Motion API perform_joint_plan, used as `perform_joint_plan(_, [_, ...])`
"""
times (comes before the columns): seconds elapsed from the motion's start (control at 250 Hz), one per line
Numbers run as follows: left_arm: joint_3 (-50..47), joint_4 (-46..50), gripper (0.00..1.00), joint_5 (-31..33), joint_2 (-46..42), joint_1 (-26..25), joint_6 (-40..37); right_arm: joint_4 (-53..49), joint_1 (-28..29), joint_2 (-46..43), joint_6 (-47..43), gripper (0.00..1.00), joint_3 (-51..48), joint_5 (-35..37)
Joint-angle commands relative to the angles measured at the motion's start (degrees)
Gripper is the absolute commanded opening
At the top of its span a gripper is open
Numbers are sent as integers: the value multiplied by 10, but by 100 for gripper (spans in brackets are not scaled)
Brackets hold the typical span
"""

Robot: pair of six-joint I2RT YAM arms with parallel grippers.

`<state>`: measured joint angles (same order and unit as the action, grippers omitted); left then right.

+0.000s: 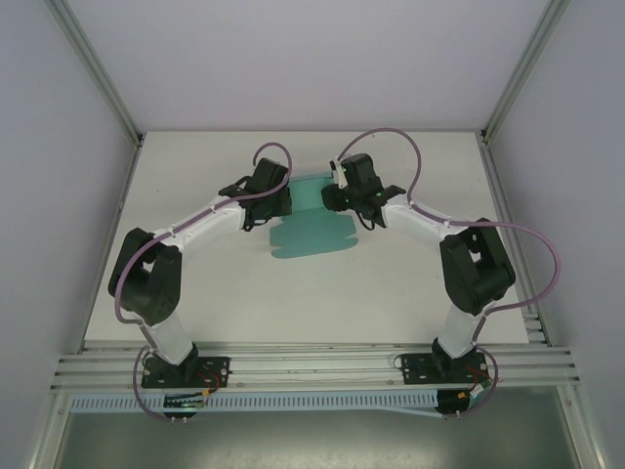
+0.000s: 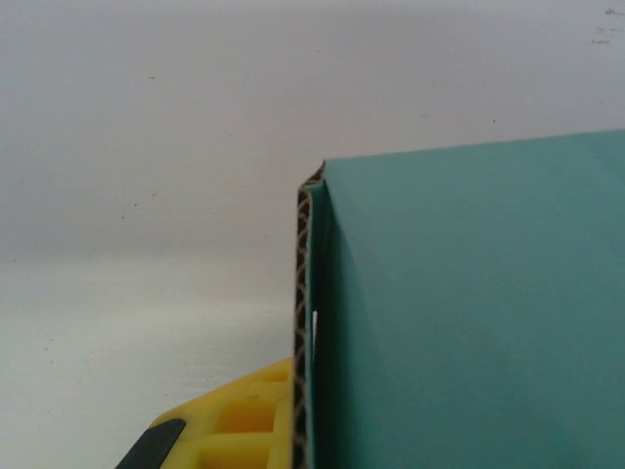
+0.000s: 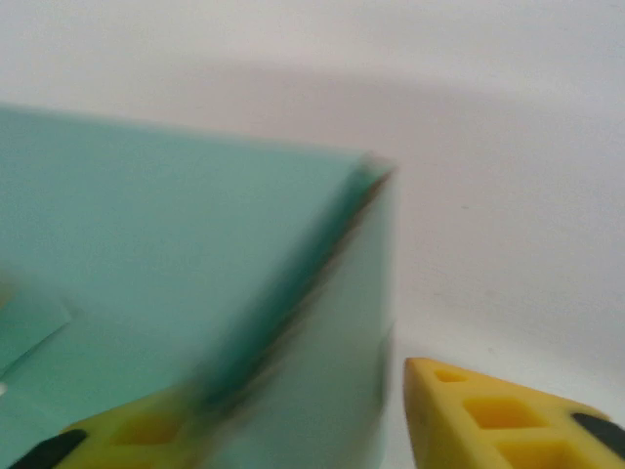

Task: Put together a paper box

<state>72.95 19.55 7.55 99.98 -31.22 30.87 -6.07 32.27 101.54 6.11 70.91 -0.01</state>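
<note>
The teal-green paper box is partly folded and held above the middle of the table, with its far panel standing up between the two grippers. My left gripper is shut on that panel's left edge. In the left wrist view one yellow finger presses on the corrugated edge, and the teal panel hides the other finger. My right gripper straddles the panel's right end. Its jaws stand apart, and a gap shows between the paper and the right finger. This view is blurred.
The white table is walled by pale panels at the back and on both sides. Both arms reach in from their bases at the near edge, elbows out to the sides. Purple cables loop above each wrist.
</note>
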Motion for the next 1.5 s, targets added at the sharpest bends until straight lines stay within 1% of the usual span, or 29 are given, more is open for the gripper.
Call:
perform_joint_plan(0.0, [4,-6,0,-13,-14,-2,-1,0,-3,12,30,36,17,66])
perform_joint_plan(0.084, [4,-7,0,-14,-13,-2,0,-8,-4,22,31,35,29,67])
perform_joint_plan(0.1, [4,-7,0,-15,-13,-2,0,-8,6,23,29,34,30,67])
perform_joint_plan(0.196, [5,-6,0,-13,-13,-2,0,-10,16,27,22,24,35,91])
perform_joint_plan(0.248, [5,-3,0,-6,-14,-3,0,-15,21,26,22,14,37,109])
perform_joint_plan(0.344, [6,-2,0,4,-15,-4,4,-44,26,30,29,6,53,144])
perform_joint_plan(0.412, [5,-1,0,7,-15,-4,4,-64,32,35,32,5,60,180])
perform_joint_plan(0.516, [5,3,0,14,-17,-4,6,-111,38,45,54,0,70,251])
perform_joint_plan(0.723, [9,14,0,33,-17,-4,11,-185,50,58,60,0,85,393])
perform_joint_plan(0.787, [13,17,0,35,-17,-4,12,-204,59,73,36,0,98,444])
perform_joint_plan(0.831, [15,20,0,39,-17,-4,11,-202,63,81,5,0,100,451])
perform_joint_plan(0.871, [17,24,0,46,-17,-4,10,-195,62,85,-20,0,96,440])
perform_joint_plan(0.931, [22,31,0,54,-17,-4,7,-167,65,85,-91,0,77,406])
perform_joint_plan(1.015, [22,34,0,57,-17,-4,2,-149,68,88,-185,0,61,397])
perform_joint_plan(1.087, [25,36,0,59,-17,-4,2,-142,69,90,-243,0,50,411])
perform_joint_plan(1.215, [29,38,0,60,-17,-4,7,-138,69,96,-268,0,49,445])
perform_joint_plan(1.255, [31,42,0,62,-17,-4,10,-131,68,100,-249,0,52,462])
perform_joint_plan(1.291, [31,42,0,60,-17,-4,12,-145,65,104,-205,0,67,472])
perform_joint_plan(1.343, [29,41,0,59,-17,-4,17,-186,57,104,-100,0,96,453])
perform_joint_plan(1.415, [26,38,0,55,-17,-4,22,-199,45,86,56,0,103,418])
perform_joint_plan(1.459, [25,39,0,53,-17,-4,24,-191,40,72,146,0,97,406])
perform_joint_plan(1.495, [25,37,0,50,-17,-4,25,-169,37,61,193,0,86,393])
